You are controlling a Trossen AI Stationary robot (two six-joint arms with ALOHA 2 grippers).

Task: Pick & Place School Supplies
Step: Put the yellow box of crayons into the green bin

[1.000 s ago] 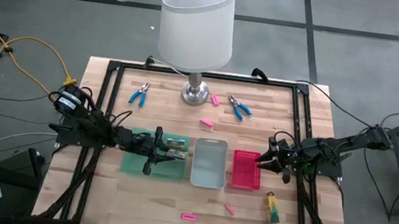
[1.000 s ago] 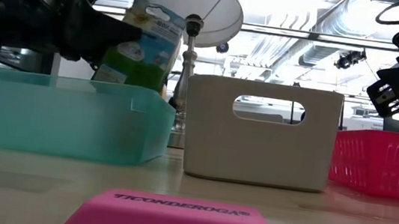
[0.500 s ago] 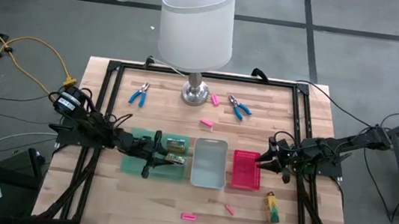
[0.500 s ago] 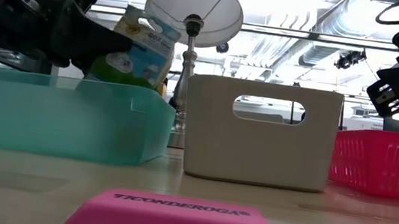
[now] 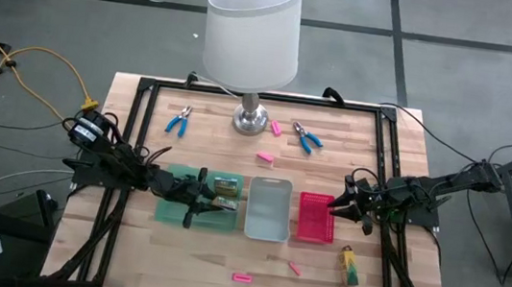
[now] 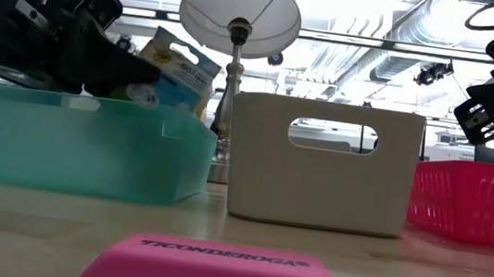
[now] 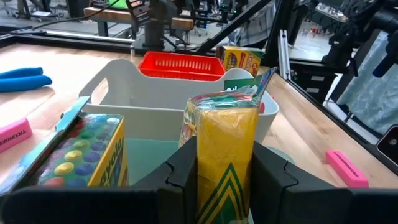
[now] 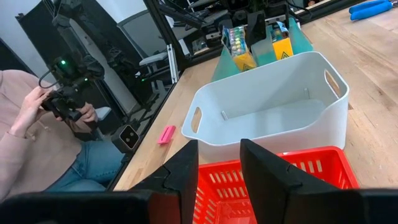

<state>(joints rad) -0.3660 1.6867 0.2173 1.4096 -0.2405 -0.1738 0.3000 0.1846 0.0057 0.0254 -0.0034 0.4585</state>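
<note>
Left claw [image 7: 224, 177] pinching crayon pack [image 7: 227, 143] — seemingly over green tray [image 5: 171, 209]

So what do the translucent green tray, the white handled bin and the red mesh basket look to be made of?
The translucent green tray looks like glossy see-through plastic: the table's edge shows through its wall. The white handled bin looks like opaque matte moulded plastic, with smooth rounded corners and a cut-out grip. The red mesh basket is probably plastic lattice, given its even grid of holes.

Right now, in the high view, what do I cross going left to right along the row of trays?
Left gripper holding a crayon pack over the green tray → grey tray → pink tray → right gripper.
</note>
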